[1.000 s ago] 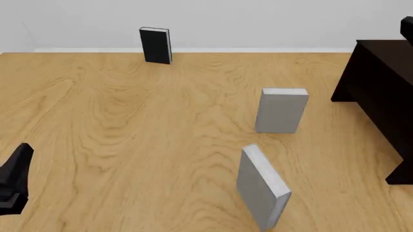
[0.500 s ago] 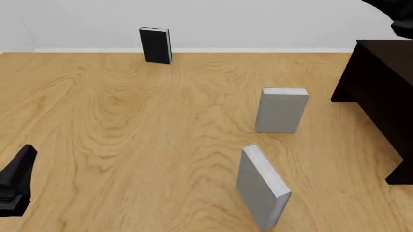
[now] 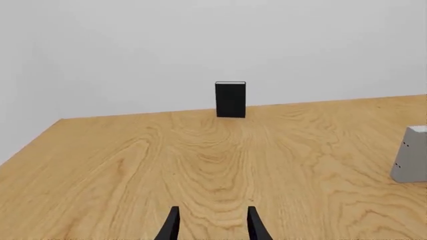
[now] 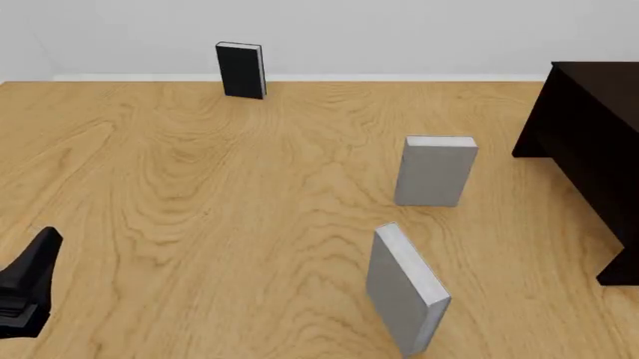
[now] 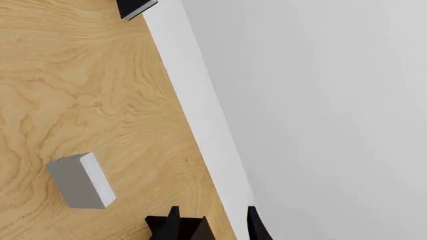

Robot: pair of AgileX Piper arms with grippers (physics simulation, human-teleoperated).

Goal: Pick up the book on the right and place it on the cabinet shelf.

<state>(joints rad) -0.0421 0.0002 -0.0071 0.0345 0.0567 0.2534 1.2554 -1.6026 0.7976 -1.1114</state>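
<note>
While the book (image 4: 435,170) stands upright on the table (image 4: 200,187), near the cabinet (image 4: 589,134), both grippers hold nothing: the left gripper (image 3: 211,225) spread, low and well apart, the right gripper (image 5: 211,222) spread, aimed from above.

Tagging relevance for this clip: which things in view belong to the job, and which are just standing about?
Job:
- far grey book, the one further right
- cabinet
- right gripper, open

Standing about:
- near grey book
- black book
- left gripper, open, holding nothing
</note>
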